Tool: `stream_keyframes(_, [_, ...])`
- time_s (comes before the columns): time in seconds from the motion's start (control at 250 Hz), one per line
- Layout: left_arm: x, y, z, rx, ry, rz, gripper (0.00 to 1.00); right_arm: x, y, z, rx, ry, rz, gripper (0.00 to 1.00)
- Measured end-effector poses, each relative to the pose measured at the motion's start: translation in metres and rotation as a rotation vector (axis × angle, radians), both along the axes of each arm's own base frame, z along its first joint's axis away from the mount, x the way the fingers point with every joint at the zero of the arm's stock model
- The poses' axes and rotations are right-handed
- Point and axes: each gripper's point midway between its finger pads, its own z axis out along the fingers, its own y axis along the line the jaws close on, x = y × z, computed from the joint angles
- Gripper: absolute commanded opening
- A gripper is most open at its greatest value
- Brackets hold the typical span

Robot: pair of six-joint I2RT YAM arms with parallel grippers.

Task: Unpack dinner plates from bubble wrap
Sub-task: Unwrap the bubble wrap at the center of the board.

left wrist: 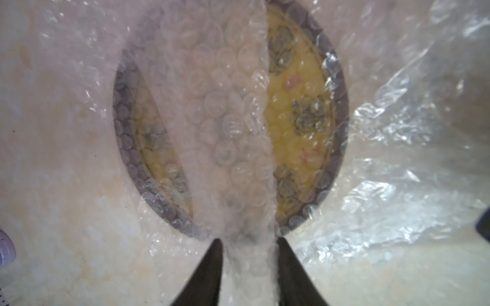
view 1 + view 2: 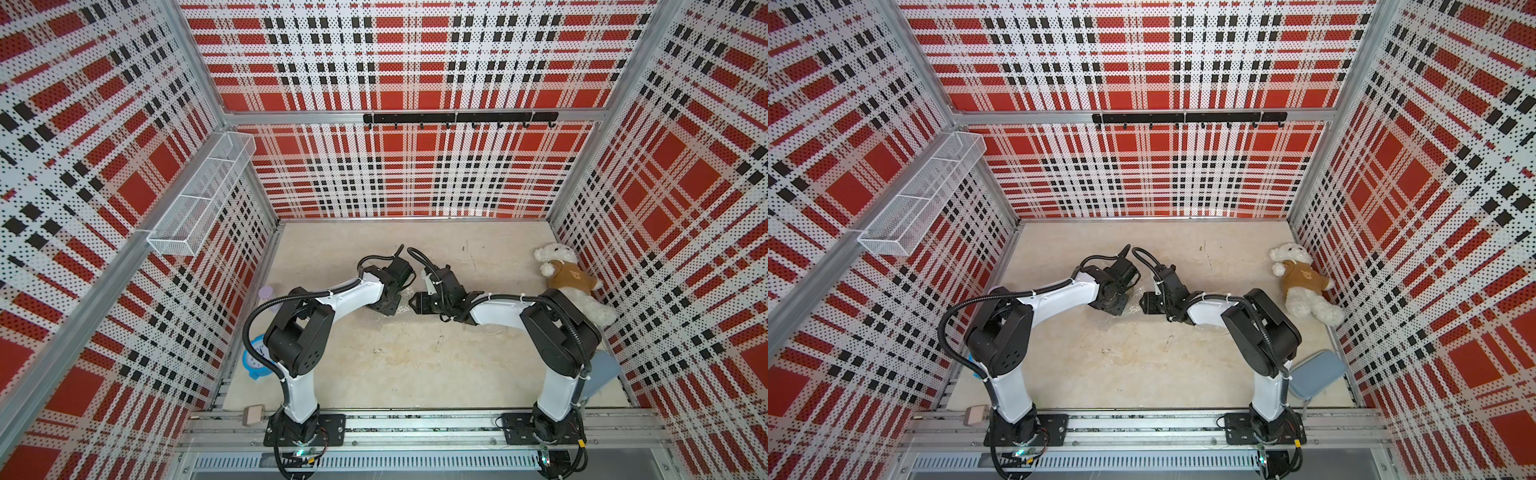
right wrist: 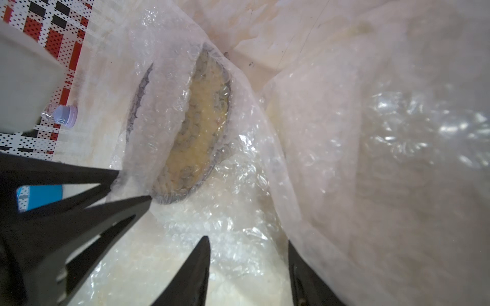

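A yellow dinner plate [image 1: 289,137] with a dark rim and flower motifs lies on the table inside clear bubble wrap [image 1: 225,119]. My left gripper [image 1: 249,239] is closing on a folded strip of that wrap at the plate's near edge. In the right wrist view the left gripper's fingers are still apart at the fold beside the plate [image 3: 204,119]. My right gripper [image 3: 248,239] stands open above a spread part of the wrap, and a raised sheet of bubble wrap [image 3: 371,159] drapes past one of its fingers. In both top views the two grippers [image 2: 388,309] [image 2: 417,302] nearly meet mid-table, and the plate is hidden under them.
A white teddy bear [image 2: 569,282] lies by the right wall, with a blue-grey pouch [image 2: 1316,374] nearer the front. A lilac hourglass [image 3: 65,115] and a blue clock [image 2: 255,359] sit by the left wall. A wire basket [image 2: 199,195] hangs on the left wall.
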Motion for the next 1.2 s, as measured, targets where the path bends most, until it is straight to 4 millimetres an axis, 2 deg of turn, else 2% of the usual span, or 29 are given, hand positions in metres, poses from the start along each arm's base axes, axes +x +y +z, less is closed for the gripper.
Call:
stream_keyframes(0.108, [0.002, 0.006, 0.0, 0.008, 0.0, 0.016, 0.08, 0.0, 0.0, -0.001, 0.001, -0.001, 0.0, 0.5])
stream_keyframes(0.216, [0.005, 0.016, 0.002, 0.009, -0.002, 0.051, 0.04, -0.001, 0.0, -0.001, 0.002, -0.003, 0.0, 0.5])
stream_keyframes(0.356, [0.017, 0.038, 0.023, -0.026, -0.052, 0.136, 0.02, -0.001, -0.001, -0.001, 0.002, -0.004, 0.0, 0.5])
stream_keyframes(0.52, [0.027, 0.083, 0.07, -0.103, -0.178, 0.291, 0.05, -0.002, -0.002, 0.0, 0.003, -0.004, 0.0, 0.5])
stream_keyframes(0.6, [0.022, 0.112, 0.09, -0.138, -0.242, 0.383, 0.11, -0.003, -0.002, 0.0, 0.003, -0.005, 0.0, 0.5])
stream_keyframes(0.672, [0.011, 0.137, 0.097, -0.158, -0.275, 0.462, 0.15, -0.003, -0.002, 0.0, 0.003, -0.005, 0.001, 0.5])
stream_keyframes(0.78, [-0.012, 0.168, 0.089, -0.18, -0.285, 0.577, 0.24, -0.003, -0.002, 0.0, 0.004, -0.006, 0.004, 0.5])
stream_keyframes(0.88, [-0.035, 0.18, 0.066, -0.195, -0.24, 0.639, 0.27, -0.003, -0.002, 0.0, 0.003, -0.006, 0.007, 0.5])
stream_keyframes(1.004, [-0.056, 0.181, 0.042, -0.217, -0.176, 0.681, 0.27, -0.004, -0.002, 0.0, -0.003, -0.011, 0.015, 0.5])
stream_keyframes(1.108, [-0.06, 0.179, 0.038, -0.24, -0.166, 0.696, 0.28, -0.004, -0.002, 0.0, -0.009, -0.014, 0.023, 0.5])
stream_keyframes(1.149, [-0.06, 0.178, 0.038, -0.252, -0.171, 0.7, 0.32, -0.004, -0.002, 0.0, -0.012, -0.016, 0.025, 0.5])
stream_keyframes(1.201, [-0.061, 0.177, 0.04, -0.264, -0.177, 0.705, 0.43, -0.004, -0.002, 0.001, -0.015, -0.02, 0.026, 0.5])
